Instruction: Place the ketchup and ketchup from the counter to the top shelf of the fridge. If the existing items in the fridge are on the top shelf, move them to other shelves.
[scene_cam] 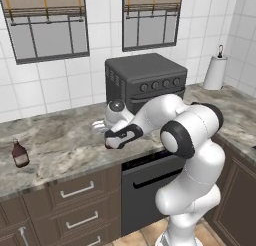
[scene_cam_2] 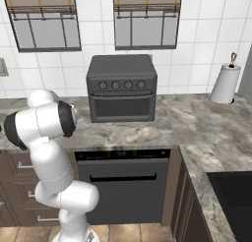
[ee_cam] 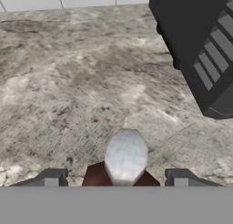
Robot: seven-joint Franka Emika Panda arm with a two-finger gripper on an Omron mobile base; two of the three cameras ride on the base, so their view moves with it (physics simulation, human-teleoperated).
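The end effector (ee_cam: 116,177) straddles a ketchup bottle (ee_cam: 124,161) near the bench's (ee_cam: 68,82) front edge, fingers not yet clamped; the bottle looks light, rigid and slick, best pinched across its body below the cap.

The worktop (scene_cam: 65,145) looks like polished marbled stone, grey-beige. The oven (scene_cam: 145,80) in the upper middle is matt black metal, and the bottle (scene_cam: 20,154) at far left looks like glossy dark glass.

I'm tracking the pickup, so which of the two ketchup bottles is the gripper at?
The ketchup between the gripper's fingers, its pale cap pointing at the hand camera. The other bottle stands alone far left on the counter.
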